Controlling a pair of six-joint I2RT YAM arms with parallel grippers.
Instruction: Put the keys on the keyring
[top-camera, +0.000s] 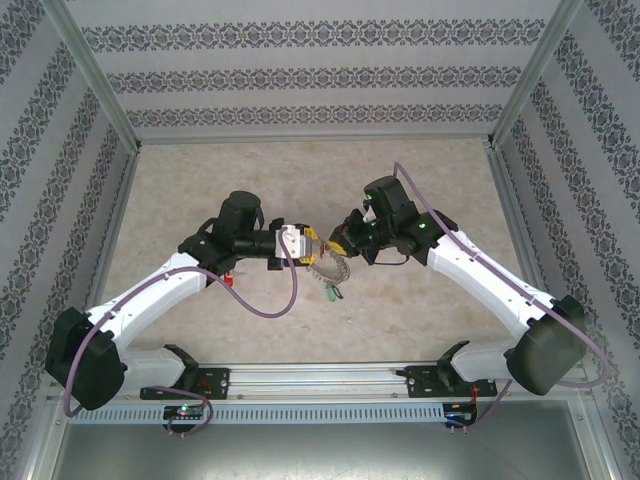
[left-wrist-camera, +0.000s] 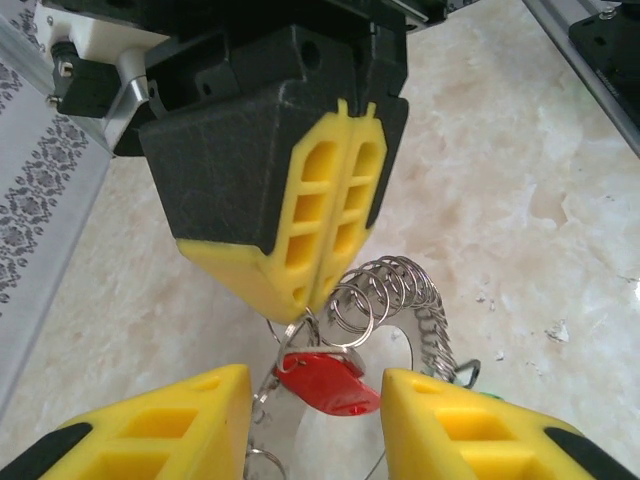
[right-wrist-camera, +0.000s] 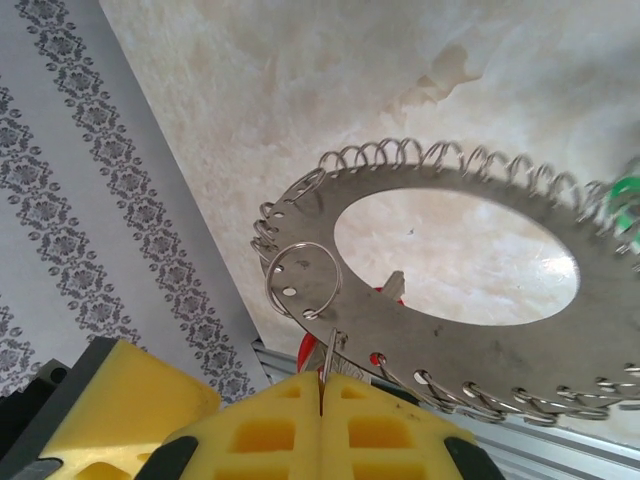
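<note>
My right gripper (right-wrist-camera: 322, 392) pinched shut on keyring (right-wrist-camera: 520, 350) rim; ring held up over middle of table (top-camera: 250, 180). My left gripper (left-wrist-camera: 316, 380) jaws apart, red key (left-wrist-camera: 330, 386) between them, just under ring. Below dangles green key (top-camera: 330, 292).

A beige marbled table (top-camera: 250, 180), patterned walls (top-camera: 300, 75) around it, a small green-headed key (top-camera: 331, 292) near its middle.
</note>
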